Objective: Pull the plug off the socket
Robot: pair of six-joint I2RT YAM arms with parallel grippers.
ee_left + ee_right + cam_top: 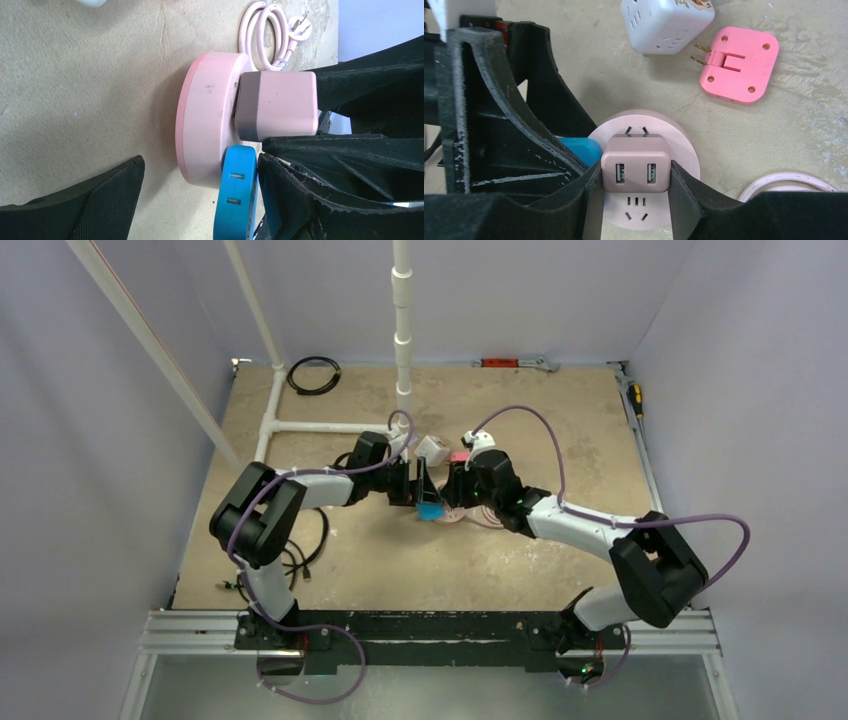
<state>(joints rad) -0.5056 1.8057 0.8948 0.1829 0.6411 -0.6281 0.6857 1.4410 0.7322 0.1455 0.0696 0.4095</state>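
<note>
The socket (pixel 688 145) is a flat round pale-pink disc lying on the table, also seen edge-on in the left wrist view (pixel 210 115). The square pink plug (pixel 636 170) with two USB ports sits plugged into its face (pixel 277 105). My right gripper (pixel 636 182) is shut on the plug, one finger on each side (pixel 455 485). My left gripper (pixel 200 167) is open and straddles the disc's rim; one finger stands clear of the disc, the other rests against a blue adapter (pixel 237 195) on the disc face. The socket's coiled pink cord (pixel 265 35) lies to the right of it.
A white cube adapter (pixel 664 22) and a flat pink adapter with prongs (pixel 736 62) lie just beyond the socket. A white pipe frame (pixel 310 427) stands at the back left. A black cable coil (pixel 313 375) and tools (pixel 515 363) lie at the far edge.
</note>
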